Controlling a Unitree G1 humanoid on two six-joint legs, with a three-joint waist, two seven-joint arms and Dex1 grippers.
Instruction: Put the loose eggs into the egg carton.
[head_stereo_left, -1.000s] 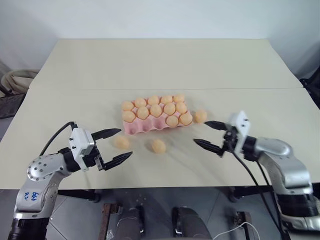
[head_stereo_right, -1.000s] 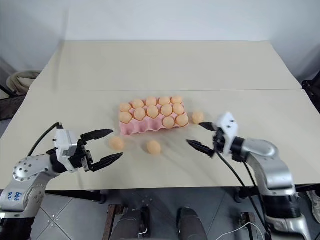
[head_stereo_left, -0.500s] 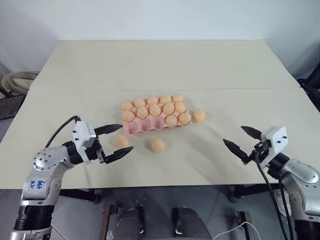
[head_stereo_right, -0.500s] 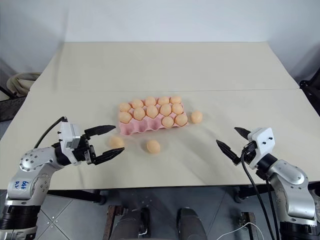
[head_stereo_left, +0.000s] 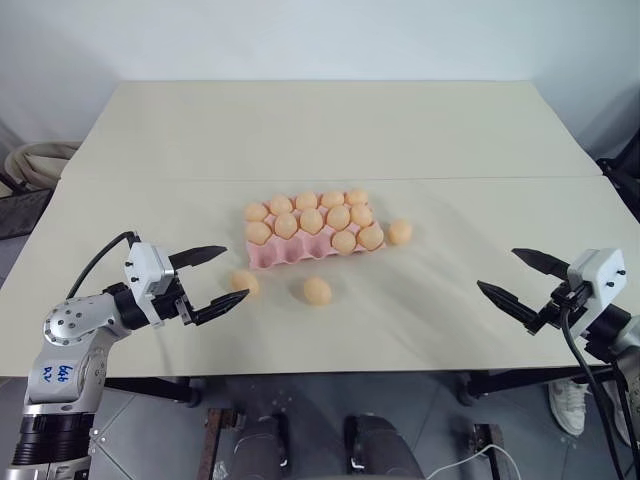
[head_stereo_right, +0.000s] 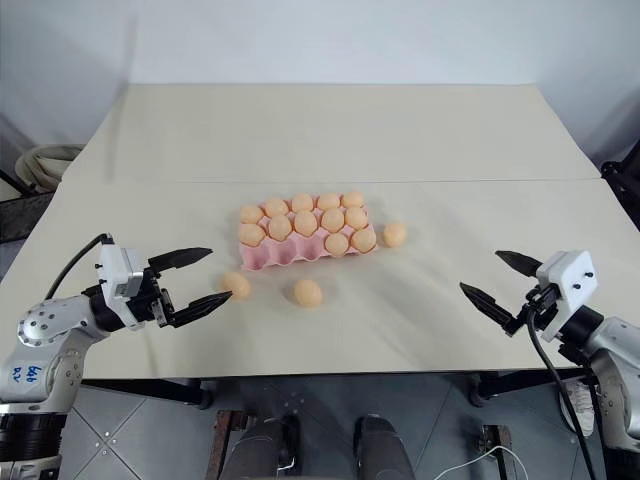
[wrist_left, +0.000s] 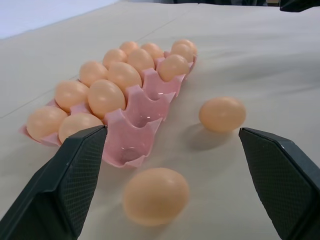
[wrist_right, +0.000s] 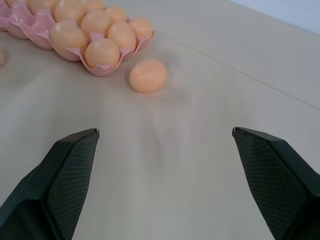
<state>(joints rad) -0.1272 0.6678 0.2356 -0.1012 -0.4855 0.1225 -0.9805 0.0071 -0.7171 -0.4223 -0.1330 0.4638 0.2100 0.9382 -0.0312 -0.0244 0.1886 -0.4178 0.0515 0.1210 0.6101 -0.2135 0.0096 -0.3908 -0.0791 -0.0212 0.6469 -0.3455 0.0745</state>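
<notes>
The pink egg carton (head_stereo_left: 308, 236) sits near the middle of the counter (head_stereo_left: 330, 130) with 12 eggs seated in its cups, by a count from the head views. 3 loose eggs lie on the counter: one (head_stereo_left: 244, 283) just off the carton's near left corner, one (head_stereo_left: 317, 291) in front of the carton, and one (head_stereo_left: 399, 232) just beside its right end. So the job looks mostly done, with 3 eggs left to seat.

The left tool (head_stereo_left: 213, 276) hovers spread and empty near the leftmost loose egg; the right tool (head_stereo_left: 520, 280) is spread, empty, well apart from the eggs.

The left wrist view shows what the head views barely do: empty cups (wrist_left: 134, 124) along the carton's near row. The right wrist view shows the right-end egg (wrist_right: 147, 75) apart from the carton wall.
</notes>
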